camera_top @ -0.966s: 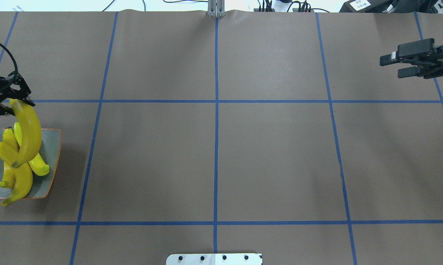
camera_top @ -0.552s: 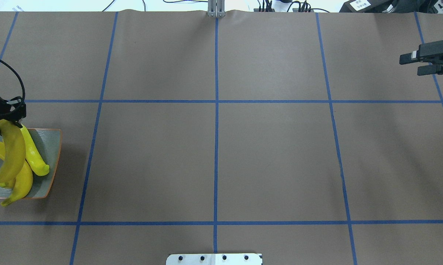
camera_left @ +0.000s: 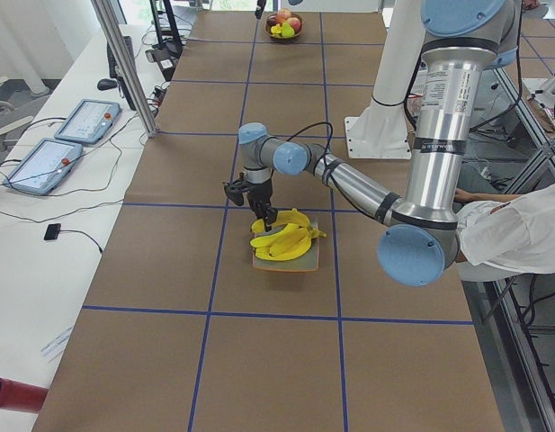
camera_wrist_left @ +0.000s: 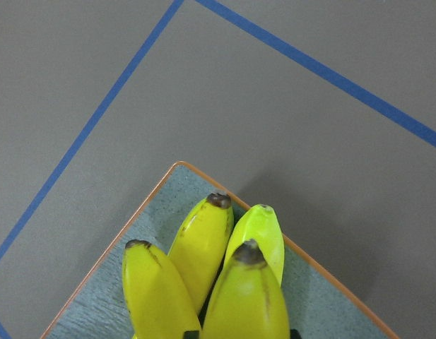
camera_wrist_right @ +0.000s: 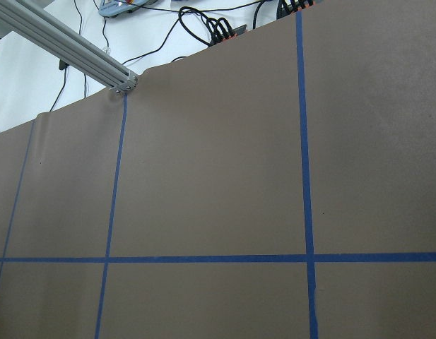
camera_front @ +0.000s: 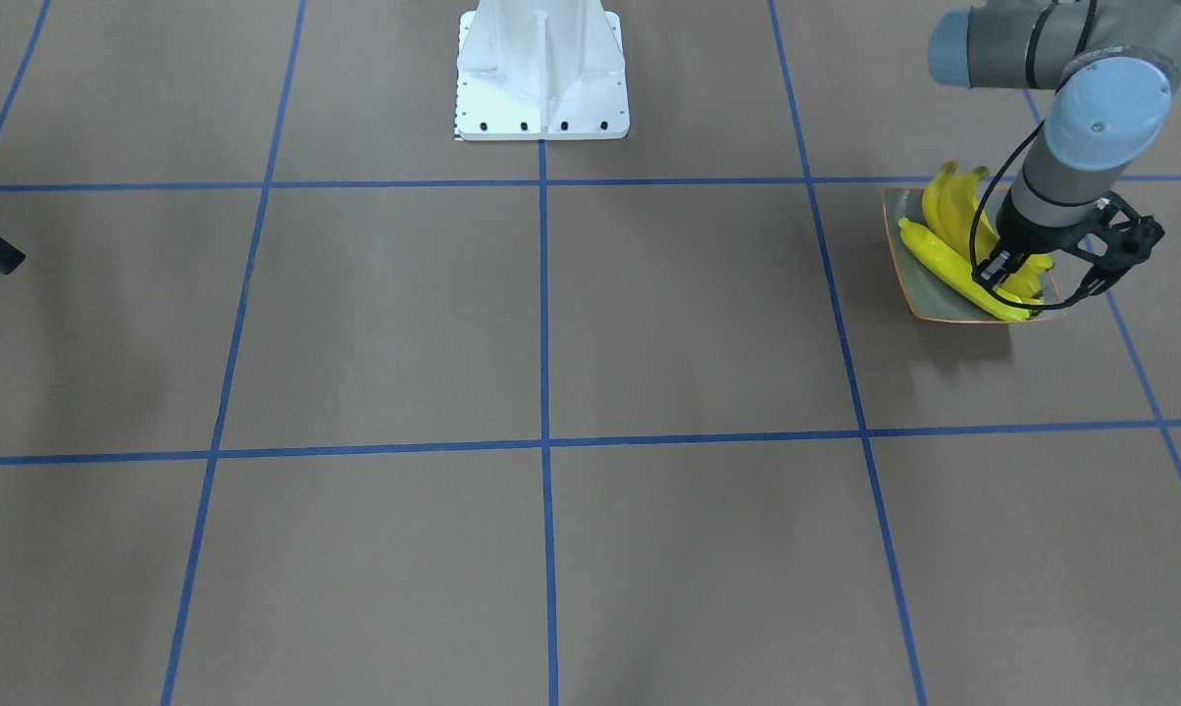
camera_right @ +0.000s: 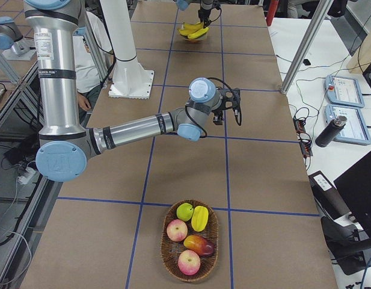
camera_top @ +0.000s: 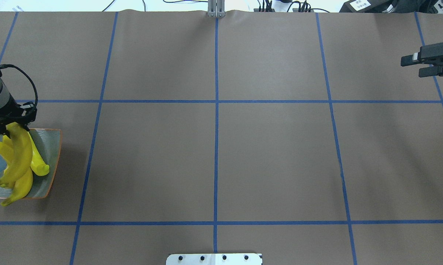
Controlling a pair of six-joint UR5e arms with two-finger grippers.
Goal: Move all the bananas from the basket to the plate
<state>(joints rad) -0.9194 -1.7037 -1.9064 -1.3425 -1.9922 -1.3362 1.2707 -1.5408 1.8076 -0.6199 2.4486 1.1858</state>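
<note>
Brown taped surface (camera_top: 273, 158) is stretching out below. My left claw (camera_top: 11, 127) is gripping one banana (camera_top: 19, 154) by its end, the banana's length running back toward my base across the plate (camera_top: 52, 147).

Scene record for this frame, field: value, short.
left gripper: shut on held banana, on or just above the pile
plate: robot's far left, three other bananas on it
right gripper: open, empty, far right
basket: other fruit, no bananas visible
progress: held banana not yet released
</note>
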